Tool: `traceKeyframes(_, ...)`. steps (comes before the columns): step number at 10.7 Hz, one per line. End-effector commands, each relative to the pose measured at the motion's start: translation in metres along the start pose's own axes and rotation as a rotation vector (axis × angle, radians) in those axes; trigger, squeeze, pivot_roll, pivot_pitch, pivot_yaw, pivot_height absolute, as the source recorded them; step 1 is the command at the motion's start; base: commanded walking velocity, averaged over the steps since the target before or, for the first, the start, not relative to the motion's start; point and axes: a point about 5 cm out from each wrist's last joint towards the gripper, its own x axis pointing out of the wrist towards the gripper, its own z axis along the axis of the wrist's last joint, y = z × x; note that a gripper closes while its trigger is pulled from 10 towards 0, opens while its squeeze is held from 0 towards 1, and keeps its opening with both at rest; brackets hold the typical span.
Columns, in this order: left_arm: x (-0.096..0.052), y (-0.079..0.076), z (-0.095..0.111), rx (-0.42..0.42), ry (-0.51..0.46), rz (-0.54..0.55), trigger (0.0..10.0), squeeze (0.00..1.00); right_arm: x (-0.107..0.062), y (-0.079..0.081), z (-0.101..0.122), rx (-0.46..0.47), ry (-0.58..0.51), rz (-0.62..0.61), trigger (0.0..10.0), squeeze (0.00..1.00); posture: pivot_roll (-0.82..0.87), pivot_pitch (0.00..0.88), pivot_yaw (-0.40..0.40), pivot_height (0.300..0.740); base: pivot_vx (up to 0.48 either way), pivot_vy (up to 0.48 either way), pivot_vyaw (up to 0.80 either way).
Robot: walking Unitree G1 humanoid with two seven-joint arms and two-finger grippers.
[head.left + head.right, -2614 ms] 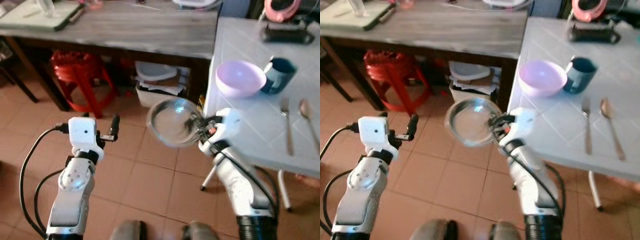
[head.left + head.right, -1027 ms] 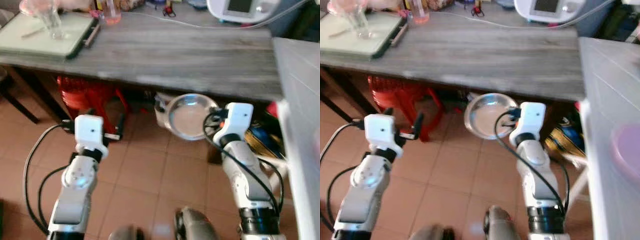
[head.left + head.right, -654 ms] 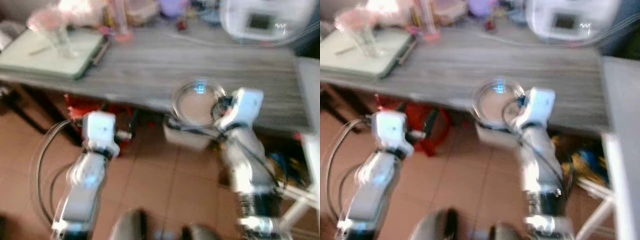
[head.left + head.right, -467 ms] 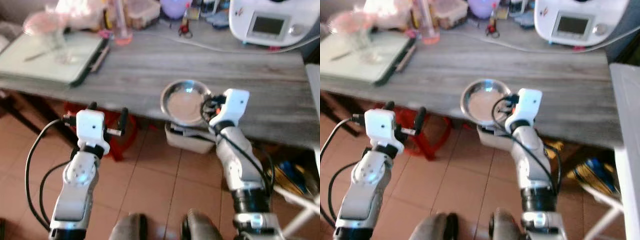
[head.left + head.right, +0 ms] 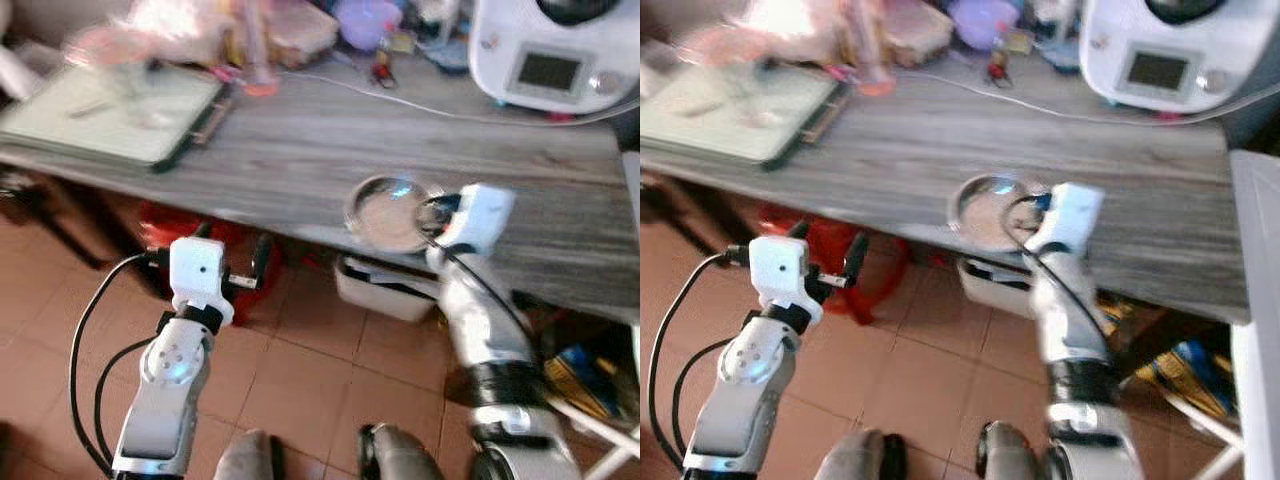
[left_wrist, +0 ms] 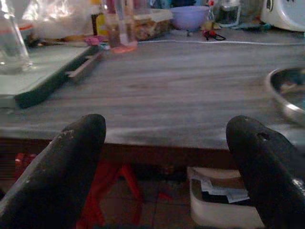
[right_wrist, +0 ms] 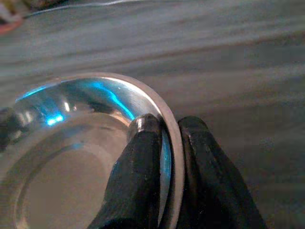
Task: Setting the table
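- A long bench [image 5: 300, 150] of grey, streaked wood grain stands over a floor of terracotta tiles [image 5: 320, 370]; a red plastic stool [image 5: 180, 235] and a white bin [image 5: 385, 285] sit beneath it.
- The right gripper [image 7: 167, 136] pinches the rim of a round, shiny steel bowl [image 5: 388, 212], one finger inside and one outside, over the bench's near edge.
- The left gripper [image 6: 164, 138], fingers spread wide, hovers before that near edge.
- A white appliance [image 5: 555, 50] occupies the far right corner; a pale green tray [image 5: 110, 115] lies at the left end.

grey wooden table [image 5: 300, 150] — terracotta tiled floor [image 5: 330, 370] beneath
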Motion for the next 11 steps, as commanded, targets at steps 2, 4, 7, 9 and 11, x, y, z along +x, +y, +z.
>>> traceKeyframes(2, -0.005, 0.001, -0.004, -0.006, 0.025, -0.006, 10.0, 0.0, 0.008, 0.004, 0.007, 0.001, -0.007, -0.011, 10.0, 0.0, 0.06, 0.134, 0.05, 0.74, 0.0, 0.0, 0.0)
traceKeyframes(4, -0.009, -0.002, -0.004, -0.015, 0.034, -0.007, 10.0, 0.0, 0.022, -0.005, 0.021, -0.023, -0.026, -0.066, 10.0, 0.0, 0.07, 0.152, 0.057, 0.74, 0.0, 0.0, 0.0)
traceKeyframes(7, -0.016, -0.002, -0.002, -0.007, 0.056, -0.04, 10.0, 0.0, 0.031, 0.008, 0.015, 0.012, 0.049, -0.065, 10.0, 1.0, 0.1, 0.187, 0.074, 0.74, 0.0, 0.0, 0.0)
traceKeyframes(9, -0.019, 0.002, -0.002, 0.002, 0.068, -0.032, 10.0, 0.0, 0.03, 0.014, 0.014, -0.004, 0.033, -0.064, 10.0, 1.0, 0.1, 0.197, 0.071, 0.74, 0.0, 0.0, 0.0)
traceKeyframes(11, -0.02, 0.0, -0.003, -0.002, 0.078, -0.006, 10.0, 0.0, 0.029, 0.012, 0.023, 0.006, -0.029, -0.062, 10.0, 1.0, 0.09, 0.189, 0.068, 0.74, 0.0, 0.0, 0.0)
